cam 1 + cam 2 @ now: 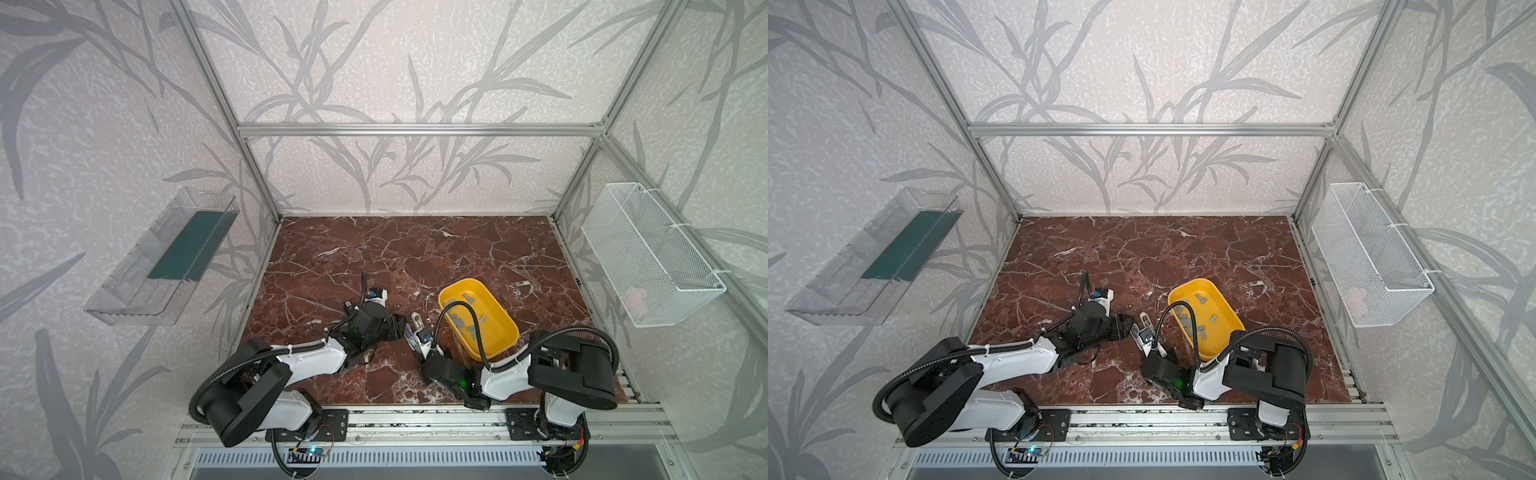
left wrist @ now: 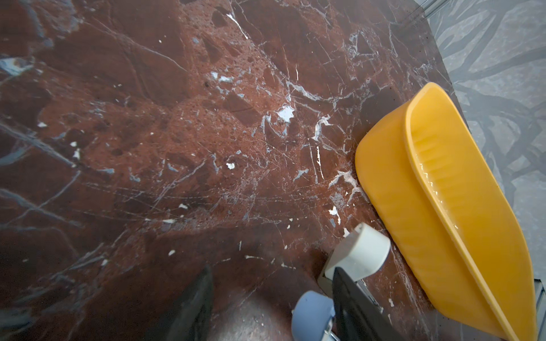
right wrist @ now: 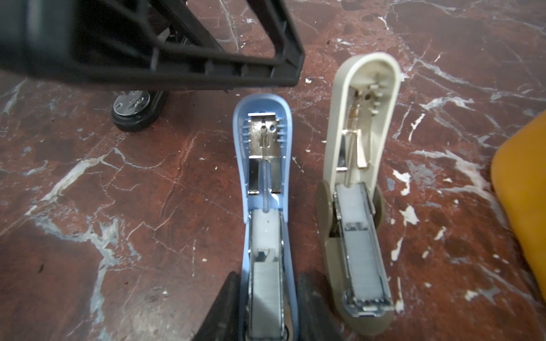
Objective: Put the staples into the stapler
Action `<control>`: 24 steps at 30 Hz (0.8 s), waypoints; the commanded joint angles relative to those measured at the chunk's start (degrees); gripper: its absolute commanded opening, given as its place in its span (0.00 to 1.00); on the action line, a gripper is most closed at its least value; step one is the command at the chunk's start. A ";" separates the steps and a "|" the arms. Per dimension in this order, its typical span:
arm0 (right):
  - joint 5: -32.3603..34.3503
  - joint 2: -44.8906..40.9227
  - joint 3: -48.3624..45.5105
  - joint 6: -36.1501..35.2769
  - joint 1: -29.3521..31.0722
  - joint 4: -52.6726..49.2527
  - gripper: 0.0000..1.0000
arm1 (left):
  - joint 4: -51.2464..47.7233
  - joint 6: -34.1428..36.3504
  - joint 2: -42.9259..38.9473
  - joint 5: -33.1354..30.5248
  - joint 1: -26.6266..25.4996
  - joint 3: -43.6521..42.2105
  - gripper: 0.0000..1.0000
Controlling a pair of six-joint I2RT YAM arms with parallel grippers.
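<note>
A small blue stapler lies on the marble with its lid flipped open. A grey strip of staples sits in its magazine. My right gripper is shut on its base, one finger on each side. Beside it lies a beige stapler, also open, with staples in it. My left gripper is open low over the table, the blue lid tip just inside one finger. Loose staples lie in the yellow tray. In both top views the two grippers meet at the staplers.
The yellow tray stands right next to the beige stapler. A black stapler end with a metal plate lies under my left gripper's finger. A white mesh basket and a clear bin hang on the side walls.
</note>
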 commanded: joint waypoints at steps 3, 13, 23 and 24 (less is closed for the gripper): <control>-3.23 3.26 -2.04 0.45 -0.11 -6.20 0.28 | 4.76 -0.56 1.91 2.52 0.24 0.28 0.61; -2.61 3.96 -1.24 0.74 -0.13 -6.43 0.28 | 7.16 -0.61 1.02 7.88 -2.39 -0.72 0.50; -2.34 4.57 -1.65 1.79 -0.22 -4.05 0.27 | 14.06 3.84 3.59 8.48 -7.41 -2.03 0.47; -2.34 4.66 -1.76 1.91 -0.26 -3.56 0.28 | 14.29 4.30 3.69 8.42 -7.97 -2.04 0.47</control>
